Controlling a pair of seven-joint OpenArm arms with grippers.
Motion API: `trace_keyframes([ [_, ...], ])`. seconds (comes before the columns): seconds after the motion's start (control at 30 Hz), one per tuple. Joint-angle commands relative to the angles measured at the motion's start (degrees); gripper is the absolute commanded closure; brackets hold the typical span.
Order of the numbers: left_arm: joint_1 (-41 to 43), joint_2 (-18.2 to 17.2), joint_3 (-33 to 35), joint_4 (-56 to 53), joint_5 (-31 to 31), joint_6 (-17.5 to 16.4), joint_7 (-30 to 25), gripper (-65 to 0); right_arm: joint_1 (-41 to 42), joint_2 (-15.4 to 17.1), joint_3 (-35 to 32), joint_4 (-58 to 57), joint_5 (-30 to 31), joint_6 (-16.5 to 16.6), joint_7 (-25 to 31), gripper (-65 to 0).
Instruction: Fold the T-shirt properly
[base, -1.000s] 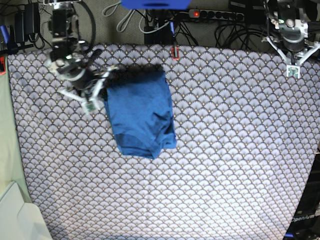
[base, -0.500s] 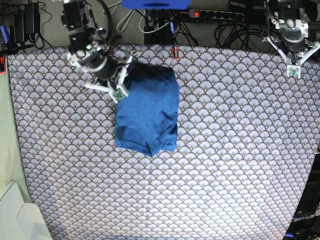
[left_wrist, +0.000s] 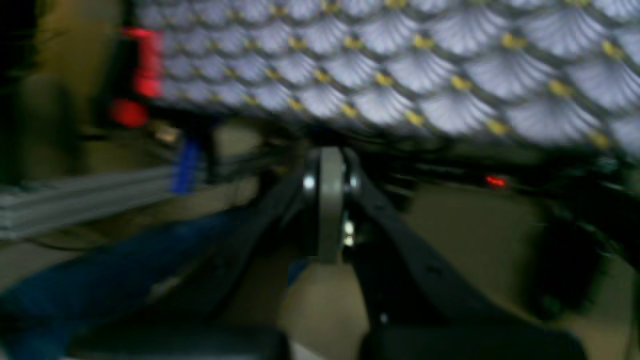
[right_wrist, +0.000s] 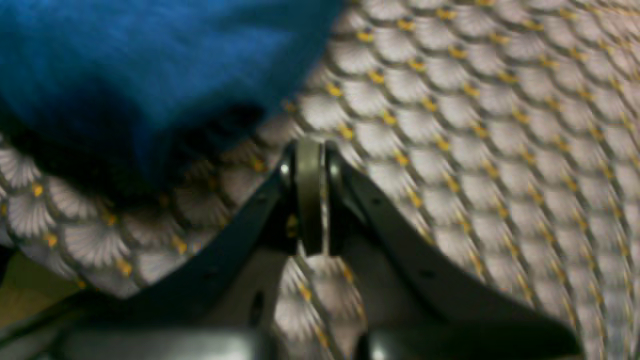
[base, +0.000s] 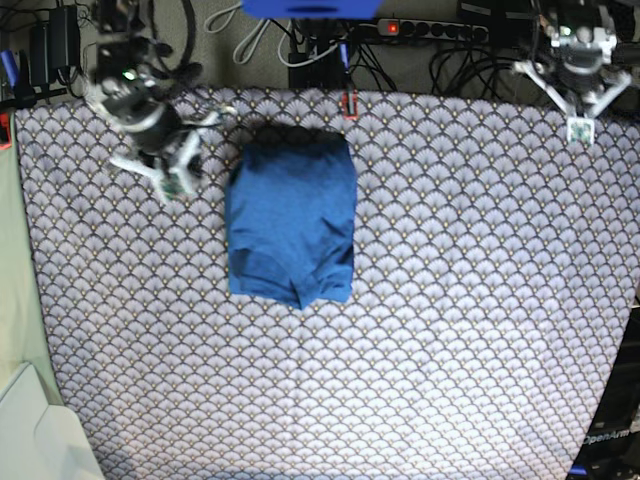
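The table (base: 480, 300) carries the T-shirt (base: 291, 215) as a compact folded rectangle, left of centre. The right tool (base: 172, 172) has withdrawn clear of it, pressed together, empty. The left tool (base: 578, 105) has started to move, likewise closed. Folding appears complete.

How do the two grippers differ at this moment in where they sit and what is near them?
The right gripper hangs over the table cover, close beside the folded T-shirt but apart from it. The left gripper sits at the far back edge of the cover, well away from the shirt. The right wrist view shows blue cloth near its fingers; the left wrist view shows mostly cables and the cover's edge. Both are shut and hold nothing.
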Motion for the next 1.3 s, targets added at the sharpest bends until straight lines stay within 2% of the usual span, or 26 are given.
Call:
trace_keyframes([
  [0.0, 1.6, -0.6, -0.3, 0.7, -1.5, 0.4, -0.1, -0.1, -1.4, -0.4, 1.6, 1.7, 0.1, -0.1, 0.3, 0.0],
  [0.13, 4.8, -0.3, 0.6, 0.5, -9.5, 0.4, -0.1, -0.1, -6.0, -4.6, 11.2, 4.1, 0.0, -0.1, 0.3, 0.0],
  [0.27, 6.4, -0.5, 8.3, -3.2, -12.0, 0.5, -1.5, -0.1, -10.1, -8.4, 18.5, 3.8, 0.3, -0.1, 0.4, 0.0],
  [0.4, 4.8, -0.3, 16.0, -12.5, -11.0, 1.1, -9.4, -0.1, -13.4, -11.5, 23.0, 3.3, 0.3, 0.0, 0.6, 0.0],
  [0.47, 2.7, 0.2, 18.4, -18.8, -10.4, 1.1, -13.4, -0.1, -14.0, -11.9, 23.2, 1.0, 0.4, 0.0, 0.7, 0.0],
  [0.57, -1.6, 1.1, 21.2, -31.3, -10.5, 1.1, -19.3, 0.0, -12.5, -11.6, 23.3, -9.3, 0.4, 0.0, 1.5, 0.0],
  [0.63, -5.0, 1.7, 22.4, -40.2, -10.5, 1.1, -23.8, 0.0, -10.3, -11.5, 23.5, -17.8, 0.3, 0.0, 5.2, 0.0],
  [0.83, -17.4, 1.7, 26.8, -71.3, -10.7, 1.1, -42.5, 0.0, -6.4, -10.8, 23.1, -41.7, 0.1, -0.1, 24.1, 0.0],
  [0.93, -24.3, 1.8, 27.5, -87.6, -10.4, 1.1, -50.0, 0.0, -2.2, -7.9, 23.6, -57.0, 0.1, -0.2, 32.3, 0.0],
  [1.0, -28.2, 1.8, 28.5, -96.3, -10.8, 1.1, -54.5, 0.0, 1.5, -5.9, 23.5, -68.5, 0.1, -2.7, 38.3, 0.0],
  [1.1, -33.0, 1.9, 30.0, -105.9, -10.9, 1.2, -59.3, 0.0, 8.0, -0.8, 22.5, -89.2, 0.1, -11.9, 51.3, 0.0],
  [1.17, -34.0, 2.5, 30.2, -107.5, -10.9, 1.3, -59.4, 0.0, 11.2, 1.1, 19.5, -98.7, 0.0, -16.7, 59.3, 0.0],
  [1.23, -34.0, 2.7, 30.4, -107.4, -10.4, 1.3, -59.4, -0.2, 12.5, 1.8, 15.2, -102.2, 0.0, -21.6, 64.3, 0.0],
  [1.27, -34.1, 2.8, 30.4, -107.4, -10.4, 1.4, -59.4, -0.2, 12.6, 1.8, 12.8, -102.2, 0.0, -24.9, 64.9, 0.0],
])
